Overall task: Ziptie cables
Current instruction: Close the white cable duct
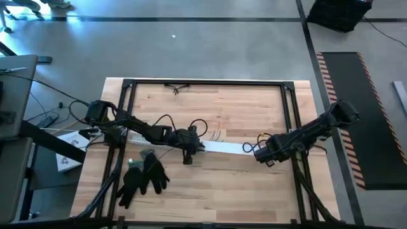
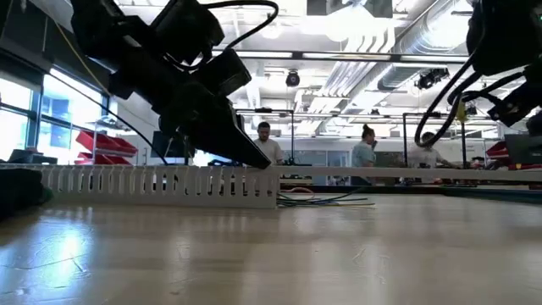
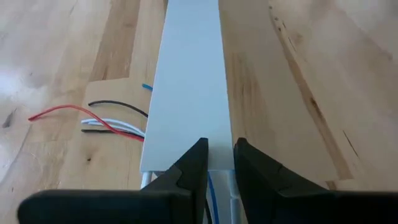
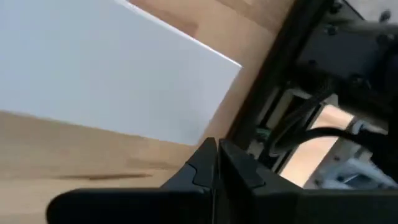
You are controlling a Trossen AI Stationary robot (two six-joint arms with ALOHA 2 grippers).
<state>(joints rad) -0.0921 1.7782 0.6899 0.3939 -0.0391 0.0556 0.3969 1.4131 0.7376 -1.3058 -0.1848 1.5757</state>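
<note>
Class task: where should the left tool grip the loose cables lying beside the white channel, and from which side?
Probably grip the cables mid-run, where several strands lie flat and close together, descending from above. Their splayed ends scatter apart, and the white channel blocks the other side.

The table (image 1: 210, 184) is pale butcher-block wood, its planks smooth with a soft sheen and dark grain streaks, edged by a matt black metal frame (image 1: 210, 82). On the table, the long white channel (image 3: 189, 81) looks like smooth matt plastic, with a slotted, comb-like side wall at its end. Beside the channel, the cables (image 3: 109, 121) have glossy plastic sheaths in red, black, white and blue. Near the channel's slotted end lies a pair of black gloves (image 1: 143, 175), soft matt cloth
</note>
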